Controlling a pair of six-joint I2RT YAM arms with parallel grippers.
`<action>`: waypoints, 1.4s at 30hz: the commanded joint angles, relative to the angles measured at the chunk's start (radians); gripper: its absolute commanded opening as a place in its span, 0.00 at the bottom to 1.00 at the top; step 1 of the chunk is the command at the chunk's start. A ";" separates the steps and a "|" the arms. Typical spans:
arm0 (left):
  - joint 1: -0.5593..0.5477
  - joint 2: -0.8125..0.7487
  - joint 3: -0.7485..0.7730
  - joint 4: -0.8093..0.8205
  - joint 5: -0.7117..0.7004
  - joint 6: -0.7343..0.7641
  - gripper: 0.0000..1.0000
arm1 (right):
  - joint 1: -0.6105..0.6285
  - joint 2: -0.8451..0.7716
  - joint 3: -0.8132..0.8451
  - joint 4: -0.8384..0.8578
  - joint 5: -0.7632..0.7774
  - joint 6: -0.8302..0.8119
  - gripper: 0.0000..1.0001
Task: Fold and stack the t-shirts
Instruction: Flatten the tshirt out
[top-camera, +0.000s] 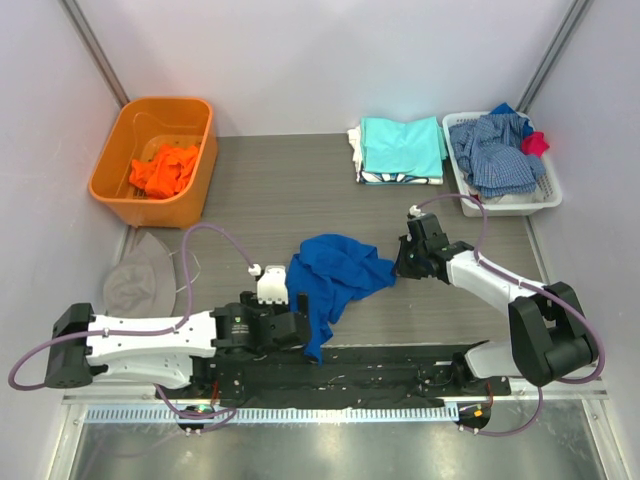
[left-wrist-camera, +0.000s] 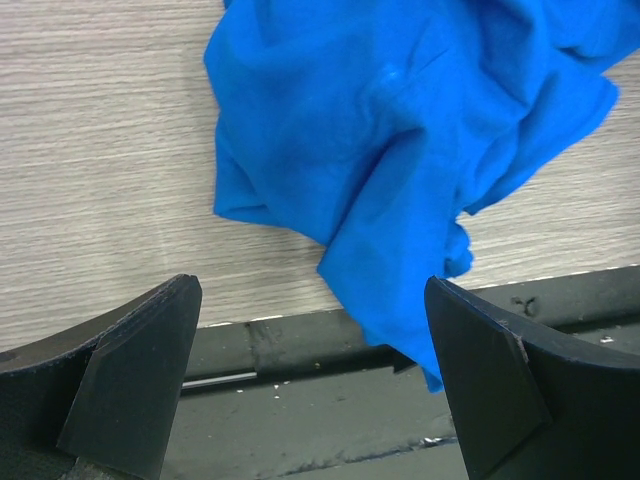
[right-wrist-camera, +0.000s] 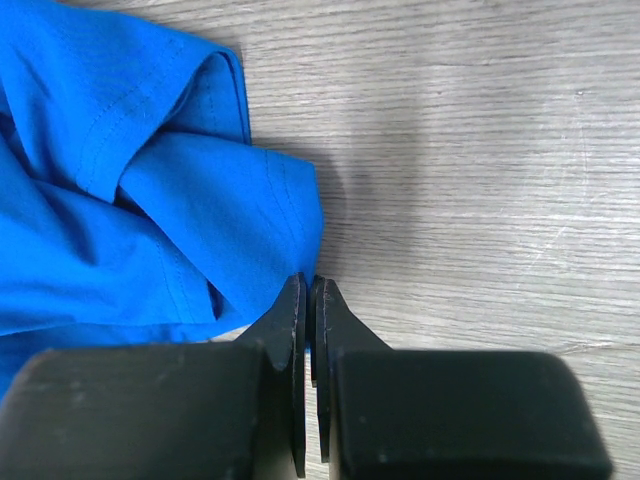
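The blue t-shirt (top-camera: 335, 275) is lying crumpled, awaiting spreading; the left gripper (left-wrist-camera: 310, 330) is gaping wide, cloth just ahead between its jaws; the right gripper (right-wrist-camera: 308, 285) is sitting closed on the shirt's edge, cloth pinched in its tips; next, both are likely needing corner grips.

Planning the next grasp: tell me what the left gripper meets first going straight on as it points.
Probably the crumpled royal blue cotton t-shirt: its edge lies just ahead of the open left gripper, though depth is unclear.
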 joint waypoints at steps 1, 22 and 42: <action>-0.005 -0.016 -0.016 0.031 -0.056 -0.026 1.00 | 0.006 -0.023 0.008 -0.004 0.013 0.011 0.01; -0.227 0.299 0.113 0.100 -0.016 -0.149 1.00 | 0.006 -0.015 0.005 -0.001 0.002 0.015 0.01; -0.249 0.440 0.154 0.063 -0.040 -0.199 0.89 | 0.009 -0.006 0.011 -0.009 -0.008 0.008 0.01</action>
